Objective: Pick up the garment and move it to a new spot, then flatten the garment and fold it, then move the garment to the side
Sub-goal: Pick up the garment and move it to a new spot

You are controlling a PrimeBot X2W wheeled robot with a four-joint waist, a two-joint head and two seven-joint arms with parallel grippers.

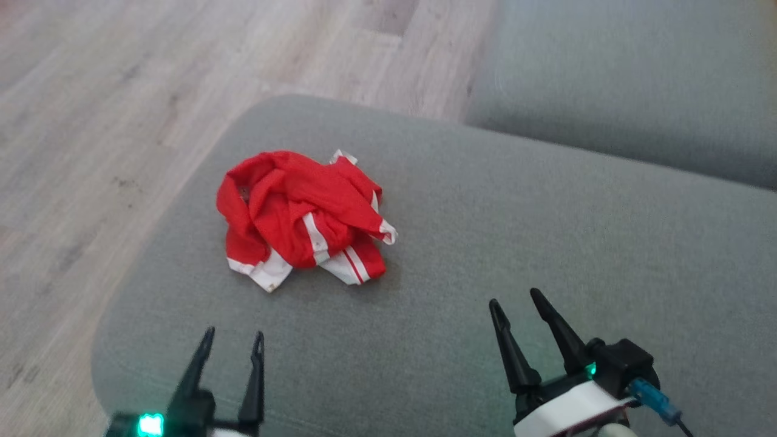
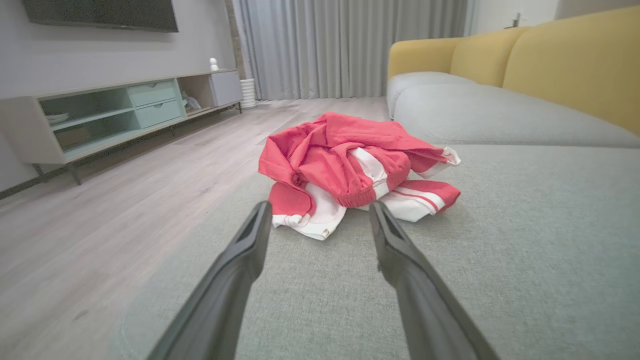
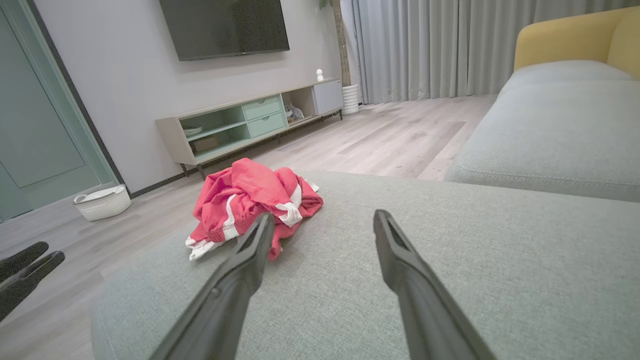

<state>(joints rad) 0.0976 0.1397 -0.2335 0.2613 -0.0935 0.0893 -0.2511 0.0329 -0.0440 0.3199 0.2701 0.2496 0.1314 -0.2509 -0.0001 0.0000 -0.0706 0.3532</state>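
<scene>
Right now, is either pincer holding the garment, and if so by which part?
Nothing is held. The left pincer and right pincer are both open, short of the crumpled red garment, which lies on the grey cushion.

Blk fingers, white wrist, green LED, blue cable.

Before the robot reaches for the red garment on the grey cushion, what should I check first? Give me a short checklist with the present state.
1. Left gripper open and empty: ok.
2. Right gripper open and empty: ok.
3. Garment lies wholly on the cushion: ok.
4. Garment flat: not ok, it is a crumpled heap.
5. Bare cushion beside it for a new spot: ok.
6. Which side is the front: cannot tell.
</scene>
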